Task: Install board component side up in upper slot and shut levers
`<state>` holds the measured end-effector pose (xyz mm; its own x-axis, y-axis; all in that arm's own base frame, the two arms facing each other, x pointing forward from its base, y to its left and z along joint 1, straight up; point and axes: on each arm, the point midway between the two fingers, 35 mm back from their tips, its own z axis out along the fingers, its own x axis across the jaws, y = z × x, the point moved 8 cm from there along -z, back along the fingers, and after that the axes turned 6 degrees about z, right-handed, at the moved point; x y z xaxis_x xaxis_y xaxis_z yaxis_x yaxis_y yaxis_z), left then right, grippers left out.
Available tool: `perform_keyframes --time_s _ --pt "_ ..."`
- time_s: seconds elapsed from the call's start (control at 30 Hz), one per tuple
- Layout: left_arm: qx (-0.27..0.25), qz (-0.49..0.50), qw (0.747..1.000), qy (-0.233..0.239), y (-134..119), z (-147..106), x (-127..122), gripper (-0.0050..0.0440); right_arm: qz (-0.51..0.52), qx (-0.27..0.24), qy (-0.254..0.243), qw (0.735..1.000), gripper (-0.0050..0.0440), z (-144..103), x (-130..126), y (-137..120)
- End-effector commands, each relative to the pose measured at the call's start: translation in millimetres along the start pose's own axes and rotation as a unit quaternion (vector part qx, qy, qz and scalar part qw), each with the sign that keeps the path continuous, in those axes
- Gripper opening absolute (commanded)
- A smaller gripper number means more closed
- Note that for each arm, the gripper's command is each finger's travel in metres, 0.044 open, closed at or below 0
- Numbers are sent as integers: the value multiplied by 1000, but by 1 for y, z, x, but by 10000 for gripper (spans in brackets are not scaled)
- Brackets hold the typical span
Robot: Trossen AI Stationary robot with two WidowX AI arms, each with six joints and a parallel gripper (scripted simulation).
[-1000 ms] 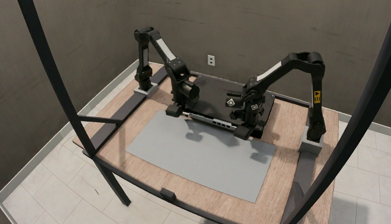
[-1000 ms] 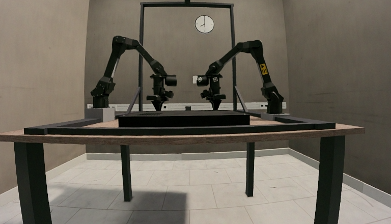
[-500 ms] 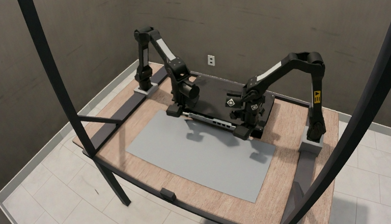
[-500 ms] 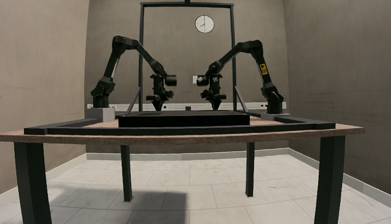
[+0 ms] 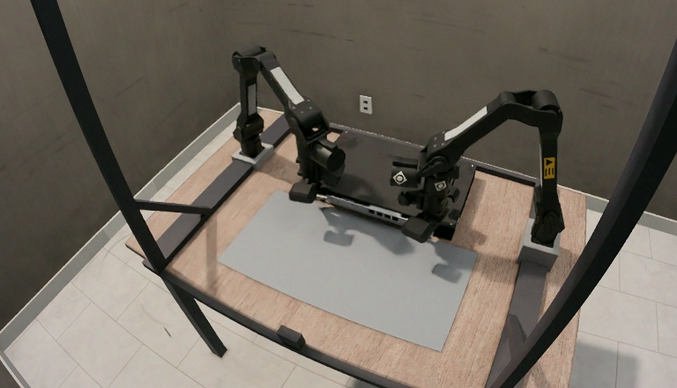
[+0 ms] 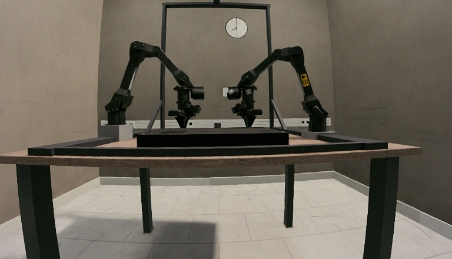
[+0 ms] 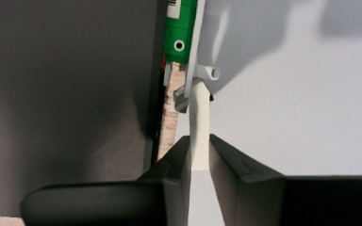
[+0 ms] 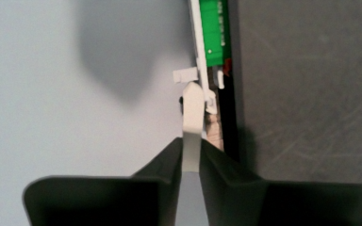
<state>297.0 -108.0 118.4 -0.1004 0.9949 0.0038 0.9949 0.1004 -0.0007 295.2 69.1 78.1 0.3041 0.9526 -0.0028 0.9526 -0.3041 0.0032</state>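
The black enclosure stands at the back of the bench, also seen in the exterior view. The green board sits in its slot with only a narrow strip showing in the wrist views. Its grey panel lies close along the enclosure's front. My left gripper is shut on the white left lever, which lies almost in line with the panel. My right gripper is shut on the white right lever, also nearly in line with the panel.
A grey mat lies in front of the enclosure on the wooden bench top. Dark rails run along the bench's edges, and a black frame post stands at the near left corner.
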Motion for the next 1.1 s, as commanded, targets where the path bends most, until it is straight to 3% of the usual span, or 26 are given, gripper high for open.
perform_keyframes --time_s 0.0,0.77,1.07 --pt "-2 2 1000 -6 -1 -6 -3 9 -3 -5 4 1000 8 -7 3 -1" --pt "-4 -187 982 -5 6 -7 -13 9 186 -3 2 982 8 -5 14 4" --pt "-1 -203 979 -4 4 -5 -12 9 202 -1 0 979 8 -5 13 2"
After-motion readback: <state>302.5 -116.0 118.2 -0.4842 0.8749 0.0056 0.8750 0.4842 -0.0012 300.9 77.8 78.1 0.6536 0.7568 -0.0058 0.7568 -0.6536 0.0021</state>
